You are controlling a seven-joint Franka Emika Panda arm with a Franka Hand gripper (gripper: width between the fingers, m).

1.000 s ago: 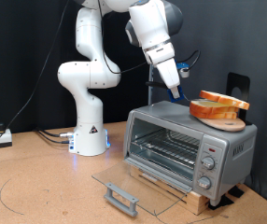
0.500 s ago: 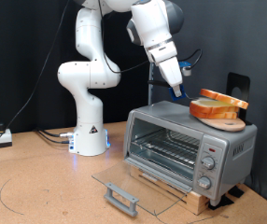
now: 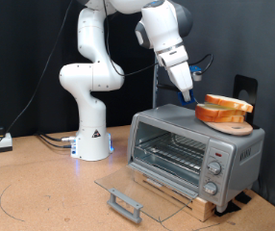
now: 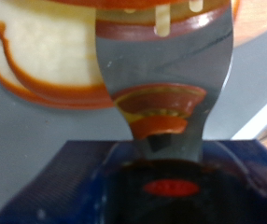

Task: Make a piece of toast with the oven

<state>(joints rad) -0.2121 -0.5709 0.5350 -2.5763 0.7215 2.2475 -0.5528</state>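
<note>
The tool (image 3: 187,93), gripping a black-handled metal spatula (image 4: 161,103), hovers at the roof of the boxy silver-grey toaster oven (image 3: 190,149). Its blade meets the pale, golden-crusted bread slices (image 3: 226,104) stacked on a round wooden board (image 3: 232,125) near the roof's right edge. The glass door (image 3: 137,188) lies open; I judge lifting a slice is in hand, needing the blade slid flat beneath it.

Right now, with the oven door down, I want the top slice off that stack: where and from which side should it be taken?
Probably by its crust edge on the exterior view's left. The top slice lies tilted, left edge up, on the stack on the round board atop the oven, so coming in low under that edge suits it. The gripper hangs on that side.
</note>
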